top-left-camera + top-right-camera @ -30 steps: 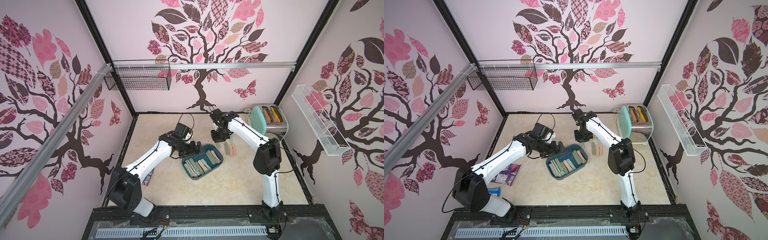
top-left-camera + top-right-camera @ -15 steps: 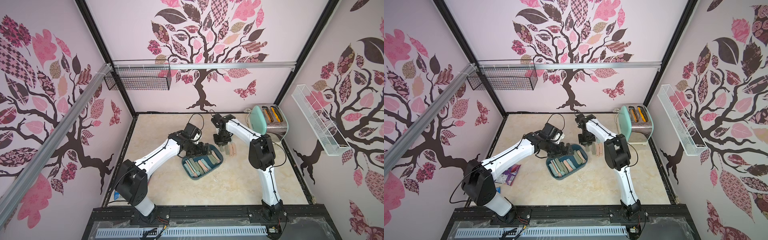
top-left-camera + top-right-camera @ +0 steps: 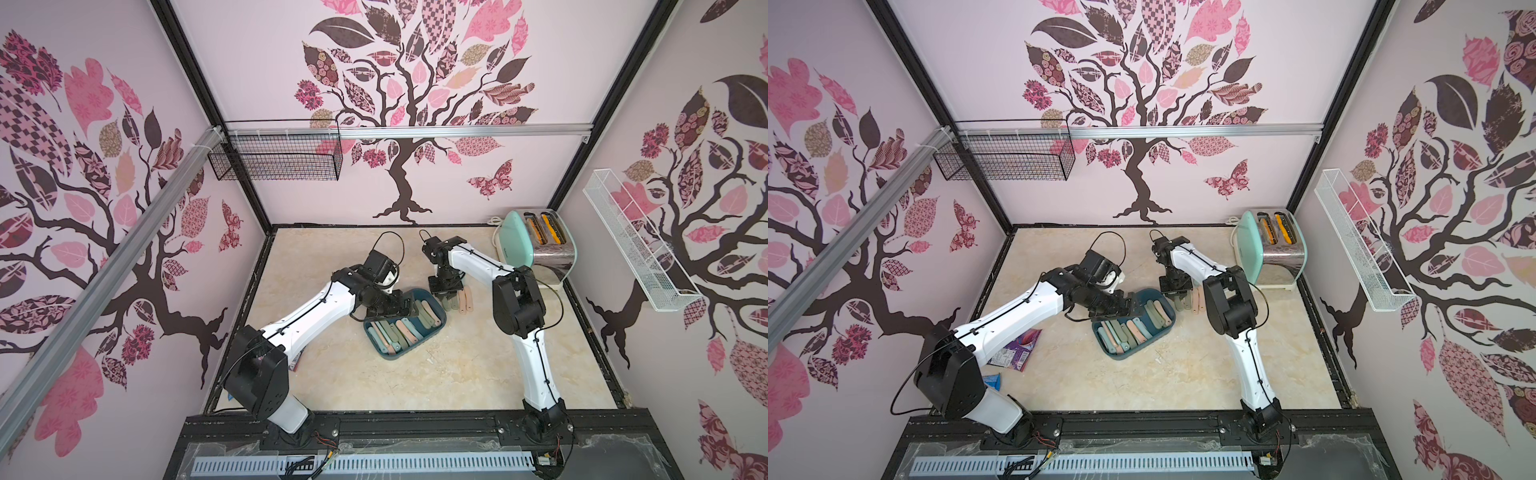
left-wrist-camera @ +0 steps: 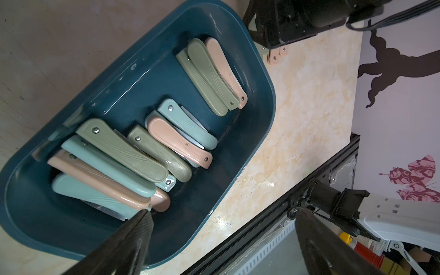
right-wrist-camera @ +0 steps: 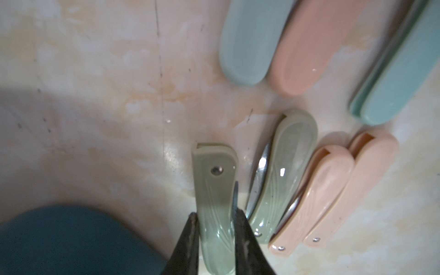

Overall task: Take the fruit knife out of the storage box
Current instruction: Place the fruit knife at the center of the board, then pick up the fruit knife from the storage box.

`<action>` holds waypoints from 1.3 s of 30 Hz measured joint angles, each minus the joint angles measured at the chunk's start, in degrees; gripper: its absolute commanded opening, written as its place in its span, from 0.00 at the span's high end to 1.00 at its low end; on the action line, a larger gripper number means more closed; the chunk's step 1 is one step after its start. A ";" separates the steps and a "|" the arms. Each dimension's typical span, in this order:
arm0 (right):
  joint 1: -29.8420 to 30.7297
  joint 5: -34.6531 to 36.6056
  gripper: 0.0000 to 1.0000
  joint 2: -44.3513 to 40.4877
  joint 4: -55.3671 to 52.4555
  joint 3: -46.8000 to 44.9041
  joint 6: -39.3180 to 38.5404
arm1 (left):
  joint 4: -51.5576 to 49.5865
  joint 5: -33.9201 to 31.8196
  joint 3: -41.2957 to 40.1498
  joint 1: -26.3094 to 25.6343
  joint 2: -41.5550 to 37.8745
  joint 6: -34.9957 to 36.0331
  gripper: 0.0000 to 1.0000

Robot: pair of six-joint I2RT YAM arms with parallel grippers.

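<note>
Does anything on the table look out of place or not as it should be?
Yes. In the right wrist view, the green fruit knife lying beside the one in the right claw shows bare blade along its handle, perhaps not fully folded. A purple snack packet also lies near the left arm's base.

You've got seven fruit knives (image 5: pixel 283 171) outside the one storage box (image 4: pixel 142 81), at least ten inside, and one toaster (image 3: pixel 552 253).

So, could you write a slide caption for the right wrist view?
The right fingers grip a green folding knife beside other knives on the table, outside the blue box.
</note>
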 measured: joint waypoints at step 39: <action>11.54 -1.36 0.67 -12.02 -0.13 -5.14 -0.11 | -2.51 -4.07 -16.39 3.50 -22.47 -3.37 0.02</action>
